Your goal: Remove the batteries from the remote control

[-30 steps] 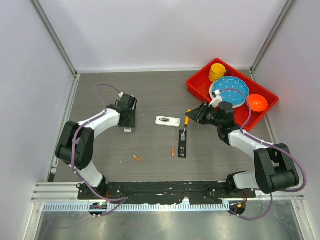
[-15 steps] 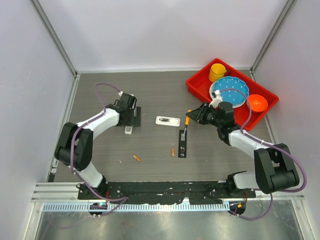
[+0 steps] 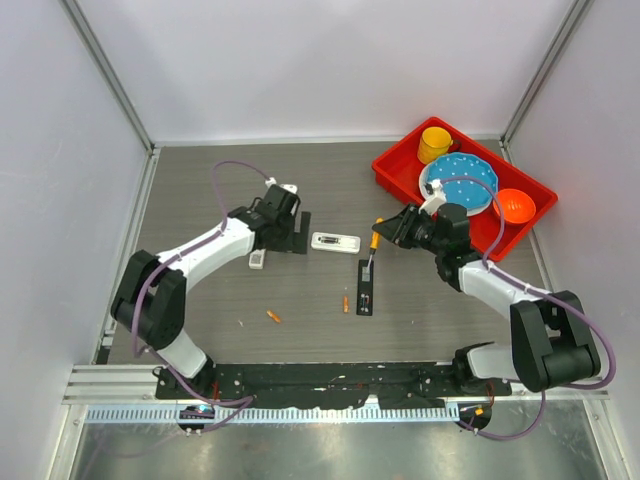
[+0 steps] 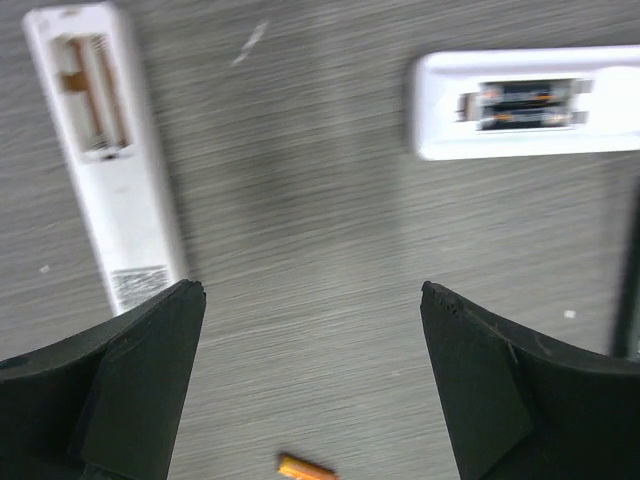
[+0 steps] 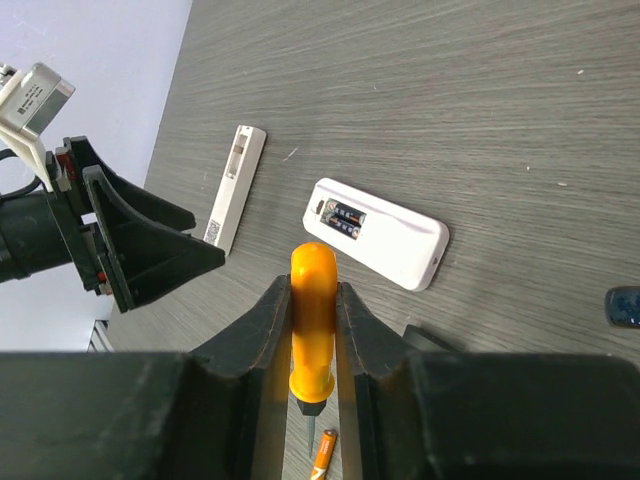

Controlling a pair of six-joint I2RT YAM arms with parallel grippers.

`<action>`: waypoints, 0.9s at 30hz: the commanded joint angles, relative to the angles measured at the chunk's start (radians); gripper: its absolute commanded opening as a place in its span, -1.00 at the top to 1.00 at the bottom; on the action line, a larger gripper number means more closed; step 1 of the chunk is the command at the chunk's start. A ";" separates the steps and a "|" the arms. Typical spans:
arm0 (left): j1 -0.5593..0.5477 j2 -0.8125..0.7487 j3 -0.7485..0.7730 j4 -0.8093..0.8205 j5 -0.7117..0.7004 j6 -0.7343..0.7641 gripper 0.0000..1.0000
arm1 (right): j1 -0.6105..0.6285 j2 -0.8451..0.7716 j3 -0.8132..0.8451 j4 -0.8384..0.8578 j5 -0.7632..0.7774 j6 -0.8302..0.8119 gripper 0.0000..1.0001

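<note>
Well, dark batteries (image 4: 525, 104) inside white remote (image 4: 600, 138).

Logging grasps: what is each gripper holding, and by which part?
The right gripper clamps the orange screwdriver by its handle; the left gripper is open, holding nothing.

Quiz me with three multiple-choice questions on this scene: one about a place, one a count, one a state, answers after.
1. Where are the dark metal-ended batteries? A) in the open bay of the wide white plastic remote B) in the red plastic tray C) under the black remote
2. How many loose orange batteries lie on the grey wood-grain table? A) none B) two C) five
3. The right gripper is A) open B) shut on the orange-handled screwdriver C) shut on a battery
Answers: A, the left wrist view shows them seated there; B, two show from above; B, it clamps the handle.
</note>
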 commanded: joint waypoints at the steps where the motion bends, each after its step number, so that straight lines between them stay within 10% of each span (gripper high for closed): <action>1: -0.072 0.047 0.095 0.023 0.040 -0.034 -0.84 | -0.006 -0.058 0.033 0.025 -0.002 -0.020 0.97; 27: -0.317 0.389 0.319 0.164 0.335 -0.125 -0.76 | -0.015 -0.204 -0.014 -0.156 0.106 -0.074 0.97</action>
